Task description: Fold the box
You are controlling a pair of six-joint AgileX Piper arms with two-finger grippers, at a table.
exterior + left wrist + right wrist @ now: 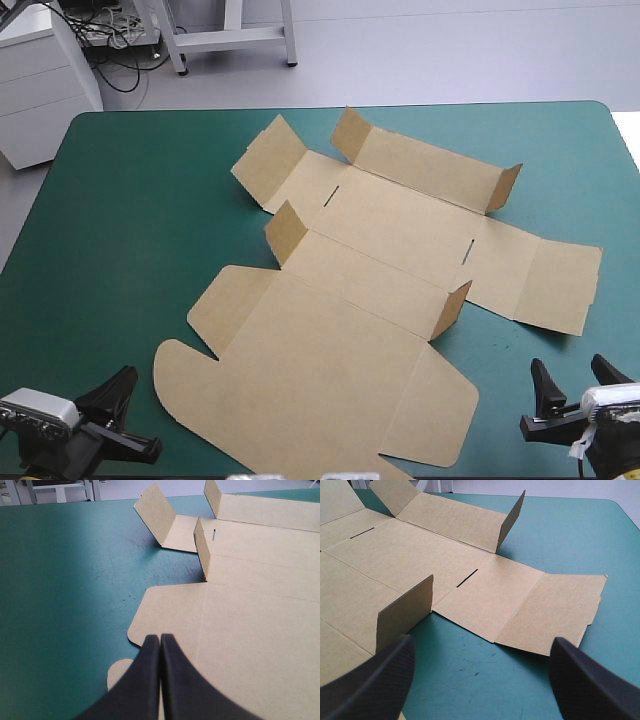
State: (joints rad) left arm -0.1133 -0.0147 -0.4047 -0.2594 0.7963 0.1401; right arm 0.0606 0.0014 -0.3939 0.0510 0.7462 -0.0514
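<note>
The brown box (380,250) lies unfolded as a cut sheet across the middle of the table, its rounded lid panel (300,390) nearest the front edge. Short end flaps (288,228) (455,308) stand up, and so do two at the back wall panel (430,170). My left gripper (128,378) is shut and empty at the front left; in the left wrist view, the left gripper (160,637) points over the lid's rounded corner (145,615). My right gripper (568,365) is open at the front right. In its own view, the right gripper (482,642) faces the flat right side flap (555,605) and a raised flap (405,612).
The teal-green cover (120,220) spreads wide to the left of the box, with a narrower strip (610,200) to its right. The box's left side flap (265,160) tilts upward near the back.
</note>
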